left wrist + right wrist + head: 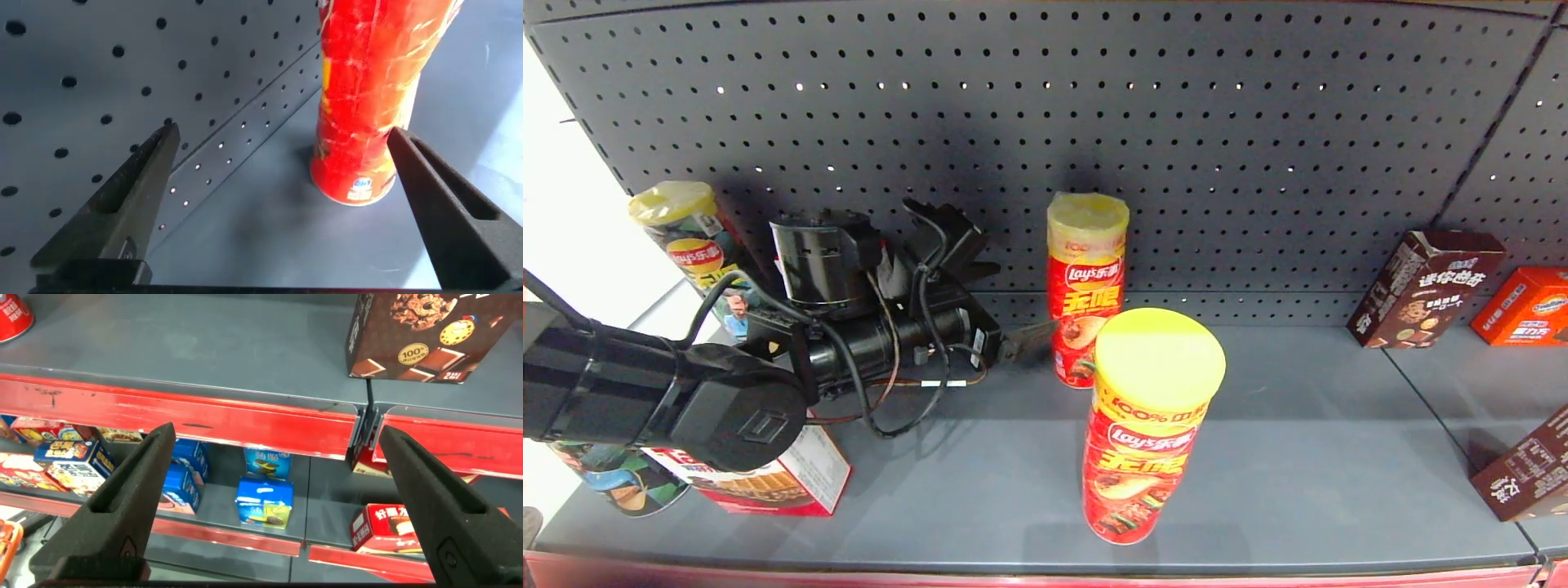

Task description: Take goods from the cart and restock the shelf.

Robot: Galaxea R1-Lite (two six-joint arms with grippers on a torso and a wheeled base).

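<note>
Head view has two red chip cans upright on the grey shelf (1339, 457): the rear can (1086, 286) stands close to the pegboard back wall (1176, 122), and the front can (1152, 425) stands nearer the shelf's front edge, well apart from the wall. The left gripper (1041, 331) sits low at the rear can's base with its jaws spread and nothing between them; the left wrist view shows the left gripper (282, 135) empty, with the rear can (368, 106) just ahead of the fingertips (whether one finger touches it, I cannot tell). The right gripper (276, 431) is likewise spread wide and empty, held in front of the shelf's red front lip (204, 408), below a brown box (425, 335).

By my reading, two cans are already stocked and neither arm carries goods, so this placement looks finished. What is left is probably drawing the left arm clear without knocking either can, then fetching more from the cart.
</note>
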